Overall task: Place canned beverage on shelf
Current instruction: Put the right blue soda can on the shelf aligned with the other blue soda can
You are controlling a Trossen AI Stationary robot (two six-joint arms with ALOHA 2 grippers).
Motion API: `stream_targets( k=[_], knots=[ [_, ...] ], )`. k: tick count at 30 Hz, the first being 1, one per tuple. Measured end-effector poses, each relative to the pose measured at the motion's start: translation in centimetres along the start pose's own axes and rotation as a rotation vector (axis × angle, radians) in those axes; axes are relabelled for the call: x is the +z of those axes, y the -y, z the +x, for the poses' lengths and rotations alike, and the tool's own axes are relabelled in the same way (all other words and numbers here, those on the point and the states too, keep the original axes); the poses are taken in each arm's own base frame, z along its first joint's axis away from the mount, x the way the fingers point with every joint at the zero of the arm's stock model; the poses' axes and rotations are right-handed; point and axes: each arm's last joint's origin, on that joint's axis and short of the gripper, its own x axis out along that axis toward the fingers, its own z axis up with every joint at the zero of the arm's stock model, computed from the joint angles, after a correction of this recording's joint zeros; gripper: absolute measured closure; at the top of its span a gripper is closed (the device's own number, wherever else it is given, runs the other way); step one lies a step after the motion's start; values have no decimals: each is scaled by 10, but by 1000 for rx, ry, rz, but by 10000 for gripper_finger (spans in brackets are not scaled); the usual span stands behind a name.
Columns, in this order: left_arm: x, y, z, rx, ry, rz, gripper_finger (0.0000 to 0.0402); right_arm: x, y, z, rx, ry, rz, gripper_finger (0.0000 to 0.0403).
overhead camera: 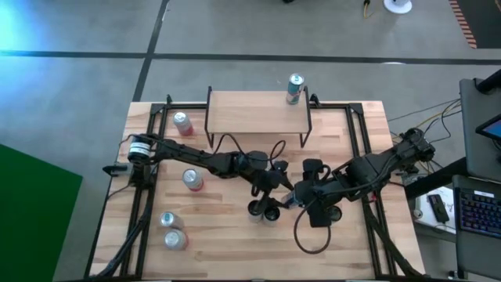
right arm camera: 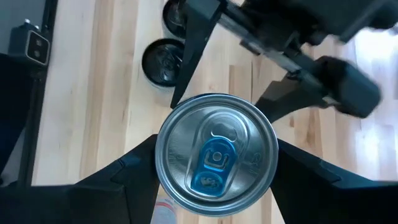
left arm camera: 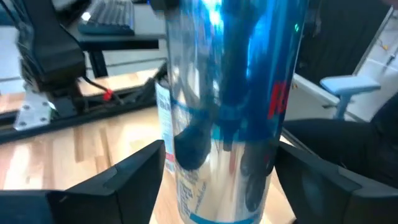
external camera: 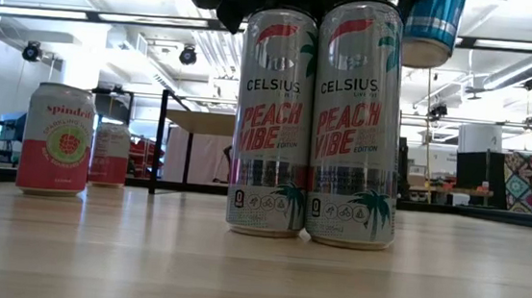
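Note:
A blue and silver canned beverage [left arm camera: 230, 106] hangs upright over the middle of the table, between both grippers. My left gripper [left arm camera: 221, 158] reaches in from the table's left, and its fingers are open around the can. My right gripper [right arm camera: 216, 155] comes down from above, shut around the can's top [right arm camera: 216, 154]. In the low view the can's bottom [external camera: 433, 29] hangs above two tall Celsius cans [external camera: 273, 121] [external camera: 357, 123] that stand on the table. The shelf [overhead camera: 257, 110] stands at the far middle and bears another can [overhead camera: 293, 88]. My left gripper has the can's side wall [left arm camera: 171, 155] between its two fingers [left arm camera: 134, 171], with a gap showing. The fingers come nearly level from the table's left. The can stands upright, clear of the table. My right gripper pinches the can just below its rim [right arm camera: 163, 158], one finger [right arm camera: 127, 171] on each opposite side. The fingers slant down from above on the table's right. The can hangs upright, lifted clear.
Several pink and red cans stand on the left half of the table [overhead camera: 182, 123] [overhead camera: 192, 180] [overhead camera: 168, 219] [overhead camera: 176, 239]. The two Celsius cans [overhead camera: 257, 208] [overhead camera: 272, 213] stand just below the held can. Black rails [overhead camera: 153, 125] run along the table's sides.

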Motion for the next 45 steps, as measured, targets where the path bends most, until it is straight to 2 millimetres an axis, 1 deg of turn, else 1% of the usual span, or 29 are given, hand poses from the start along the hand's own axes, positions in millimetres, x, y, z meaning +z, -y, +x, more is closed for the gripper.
stream_targets(
  k=[5, 8, 13, 24, 27, 32, 36, 40, 43, 45],
  knots=[
    [3, 0, 0, -10, 30, 2, 87, 0, 0, 0, -1, 3, -31, 161],
    [3, 0, 0, -14, 26, 2, 80, 2, 0, -1, -5, 22, -57, 161],
    [3, 0, 0, -16, 26, 11, 88, 3, 1, -1, -45, 39, -130, 161],
    [4, -1, 0, 17, 40, 33, 93, 6, 2, 0, -56, 58, -197, 161],
    [4, -1, 0, 42, 37, 33, 110, 6, 3, 0, -59, 54, -196, 161],
    [4, -1, 0, 32, 37, 37, 190, 6, 3, 0, -62, 53, -191, 161],
    [4, -2, -1, 21, 38, 25, 191, 6, 4, 0, -59, 53, -162, 157],
    [3, -6, -2, 35, 39, 7, 190, 4, 7, 0, -75, 41, -92, 140],
    [3, -9, -2, 126, 34, 5, 167, 4, 10, -7, -119, 78, -42, 121],
    [3, -11, -3, 181, 30, -1, 160, 0, 13, -14, -181, 99, -1, 109]
  ],
)
